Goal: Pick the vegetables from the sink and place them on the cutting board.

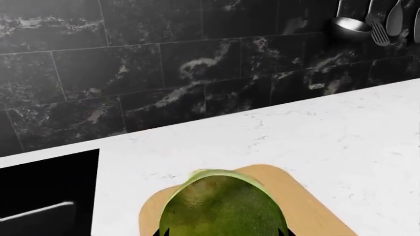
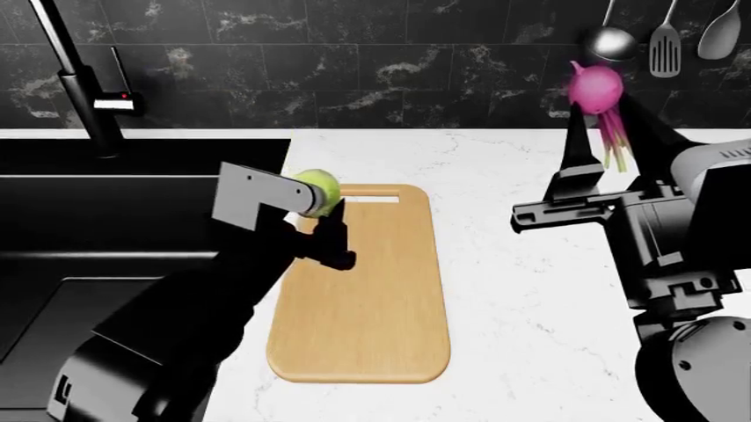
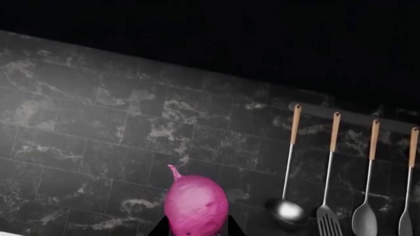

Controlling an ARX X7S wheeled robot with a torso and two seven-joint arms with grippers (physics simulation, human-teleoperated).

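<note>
The yellow-green mottled ball point(image 2: 318, 189) is held in my left gripper point(image 2: 319, 200), which is shut on it just above the handle end of the tan cutting board point(image 2: 375, 290). In the left wrist view the ball point(image 1: 220, 206) fills the space between the dark jaw tips, with the board point(image 1: 308, 201) under it. My right gripper point(image 2: 601, 101) is shut on the magenta radish point(image 2: 595, 85), raised high over the counter to the right of the board, stems hanging down. The radish point(image 3: 195, 205) faces the tiled wall in the right wrist view. The black sink point(image 2: 94, 220) lies at the left.
A tall black faucet point(image 2: 76, 79) stands behind the sink. A ladle point(image 2: 610, 40), slotted turner point(image 2: 664, 48) and another utensil hang on the black tiled wall at the back right. White marble counter point(image 2: 516, 290) surrounds the board.
</note>
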